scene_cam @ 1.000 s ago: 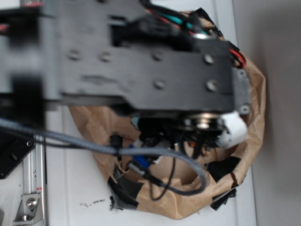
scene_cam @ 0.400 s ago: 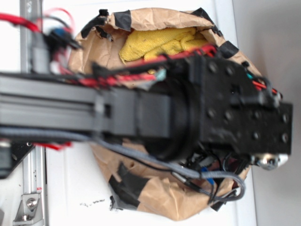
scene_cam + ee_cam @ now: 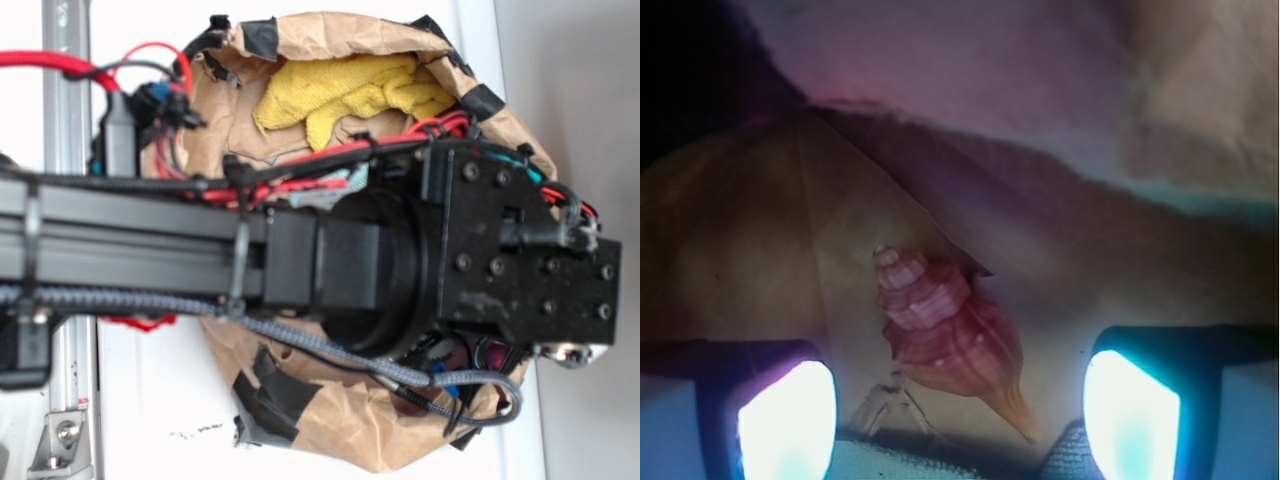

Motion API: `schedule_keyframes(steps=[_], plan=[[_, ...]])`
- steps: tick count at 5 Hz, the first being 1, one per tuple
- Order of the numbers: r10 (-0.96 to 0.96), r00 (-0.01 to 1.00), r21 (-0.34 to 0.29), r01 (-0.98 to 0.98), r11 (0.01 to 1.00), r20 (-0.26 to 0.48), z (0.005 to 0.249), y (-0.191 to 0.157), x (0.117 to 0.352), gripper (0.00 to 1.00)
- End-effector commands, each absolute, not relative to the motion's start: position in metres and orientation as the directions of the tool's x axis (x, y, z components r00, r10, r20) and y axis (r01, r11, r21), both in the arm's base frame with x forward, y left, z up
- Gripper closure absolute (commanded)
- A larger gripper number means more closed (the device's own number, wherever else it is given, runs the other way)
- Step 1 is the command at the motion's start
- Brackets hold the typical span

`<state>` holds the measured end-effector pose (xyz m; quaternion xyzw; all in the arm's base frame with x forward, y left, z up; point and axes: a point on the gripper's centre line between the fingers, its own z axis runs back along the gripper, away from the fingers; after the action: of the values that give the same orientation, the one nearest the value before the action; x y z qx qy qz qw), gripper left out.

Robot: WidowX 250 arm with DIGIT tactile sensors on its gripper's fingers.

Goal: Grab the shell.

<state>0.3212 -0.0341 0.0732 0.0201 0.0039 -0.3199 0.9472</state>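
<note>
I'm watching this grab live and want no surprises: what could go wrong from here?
The shell lies tilted between the open gripper fingers, so closing on its ribbed, tapering body might squirt it sideways. Crumpled paper bag walls crowd close; a finger could snag them. From the exterior view the arm hides the shell entirely.

The exterior camera looked straight down from above, close enough that the black arm (image 3: 330,270) crossed the whole frame and hid most of the brown paper bag (image 3: 330,425) below it. The wrist camera sat low between the gripper (image 3: 960,410) fingers (image 3: 788,420), facing into that bag at very short range, with the shell (image 3: 950,335) filling its middle. Both views shared the bag's brown paper, though from above the shell's spot lay covered by the arm
</note>
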Motion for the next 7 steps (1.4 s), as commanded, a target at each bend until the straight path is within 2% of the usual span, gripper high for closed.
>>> schedule_keyframes(steps=[1, 2, 3, 5, 6, 7], plan=[[-0.676, 0.700, 0.069, 0.681, 0.729, 0.232, 0.086, -0.052, 0.310, 0.00], [-0.693, 0.670, 0.097, 0.697, 0.711, 0.266, 0.085, -0.049, 0.303, 0.00], [-0.706, 0.652, 0.098, 0.712, 0.696, 0.276, 0.083, -0.052, 0.307, 0.00], [-0.705, 0.692, 0.109, 0.697, 0.709, 0.157, 0.061, -0.041, 0.329, 0.00], [-0.705, 0.700, 0.069, 0.703, 0.708, 0.113, 0.042, -0.036, 0.331, 0.00], [-0.697, 0.703, 0.068, 0.695, 0.715, 0.144, 0.049, -0.040, 0.328, 1.00]])
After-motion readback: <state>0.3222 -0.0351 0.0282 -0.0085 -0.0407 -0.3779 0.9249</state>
